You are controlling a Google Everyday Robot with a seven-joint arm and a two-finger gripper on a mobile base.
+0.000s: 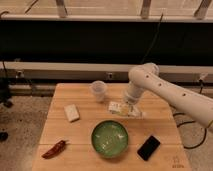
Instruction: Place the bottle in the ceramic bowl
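Note:
The bottle is small and whitish with a white label. It lies sideways in my gripper, which is shut on it well above the wooden table. The arm reaches in from the right. The ceramic bowl is round, glossy green and empty. It stands at the table's front middle, just in front of and slightly left of the bottle.
A translucent plastic cup stands upright behind the bottle to its left. A flat white block lies at the left, a red chili pepper at the front left, and a black phone right of the bowl.

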